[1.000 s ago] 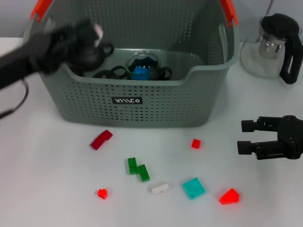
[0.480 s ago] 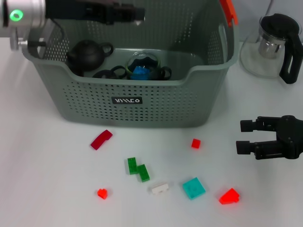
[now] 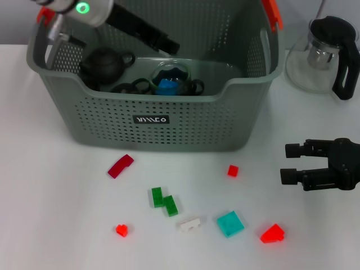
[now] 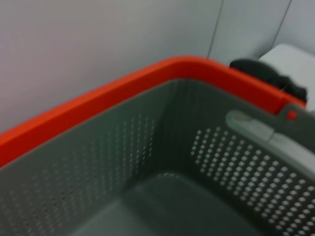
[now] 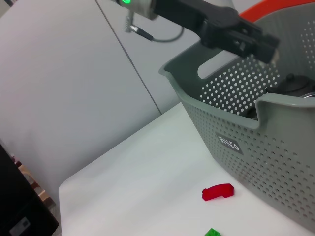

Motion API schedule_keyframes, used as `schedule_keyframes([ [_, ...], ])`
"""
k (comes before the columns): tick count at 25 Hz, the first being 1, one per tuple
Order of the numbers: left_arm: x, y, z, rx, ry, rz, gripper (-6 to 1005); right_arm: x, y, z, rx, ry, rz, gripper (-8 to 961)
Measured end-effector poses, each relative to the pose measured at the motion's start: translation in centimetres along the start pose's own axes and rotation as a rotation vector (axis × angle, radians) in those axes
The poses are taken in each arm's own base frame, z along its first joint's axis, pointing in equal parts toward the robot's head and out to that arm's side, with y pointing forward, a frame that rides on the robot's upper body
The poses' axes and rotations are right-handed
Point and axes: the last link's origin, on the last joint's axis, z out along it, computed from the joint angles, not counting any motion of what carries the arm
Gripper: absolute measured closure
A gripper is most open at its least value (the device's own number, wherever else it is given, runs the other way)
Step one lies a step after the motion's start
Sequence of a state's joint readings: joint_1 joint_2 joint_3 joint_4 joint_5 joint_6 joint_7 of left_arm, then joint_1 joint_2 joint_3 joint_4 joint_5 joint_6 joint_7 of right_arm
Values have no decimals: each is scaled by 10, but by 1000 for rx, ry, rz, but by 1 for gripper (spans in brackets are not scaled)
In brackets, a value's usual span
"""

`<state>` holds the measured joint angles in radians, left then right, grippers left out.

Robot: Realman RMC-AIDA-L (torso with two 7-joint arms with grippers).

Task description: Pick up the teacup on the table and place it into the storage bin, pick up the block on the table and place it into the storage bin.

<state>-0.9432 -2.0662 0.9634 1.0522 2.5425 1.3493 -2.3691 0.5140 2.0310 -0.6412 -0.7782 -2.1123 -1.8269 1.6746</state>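
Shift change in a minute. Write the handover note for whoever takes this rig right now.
Left gripper: over the storage bin, nothing visibly held; fingers unclear.
Right gripper: open, empty, parked above the table at the right.
Done: a blue block sits in a clear cup in the bin, beside a dark teapot.
Left: loose blocks on the table, including the red arch, green block, teal tile, white brick, small red pieces.

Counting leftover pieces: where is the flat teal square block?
In the head view the flat teal square block lies on the table near the front, between the white brick and red wedge.
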Motion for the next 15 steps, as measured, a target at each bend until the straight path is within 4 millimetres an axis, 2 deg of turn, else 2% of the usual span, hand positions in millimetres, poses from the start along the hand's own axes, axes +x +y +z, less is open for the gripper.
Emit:
schedule_keyframes([
  [3,0,5,8,16,23,2,531,0,0,0,1,-2,1,38],
  [7,1,6,6,11,60,-16,521,0,0,-1,1,-4,1,39],
  [10,0,3,-12,-29,190,-76,513,1,0,-1,2,-4,1,39],
  [13,-19,-3,-39,-118,431,-142,300,1,0,-1,3,-6,3,39],
  [15,-36,-3,-59,-237,633,-189,303,2,0,-1,3,-6,4,40],
])
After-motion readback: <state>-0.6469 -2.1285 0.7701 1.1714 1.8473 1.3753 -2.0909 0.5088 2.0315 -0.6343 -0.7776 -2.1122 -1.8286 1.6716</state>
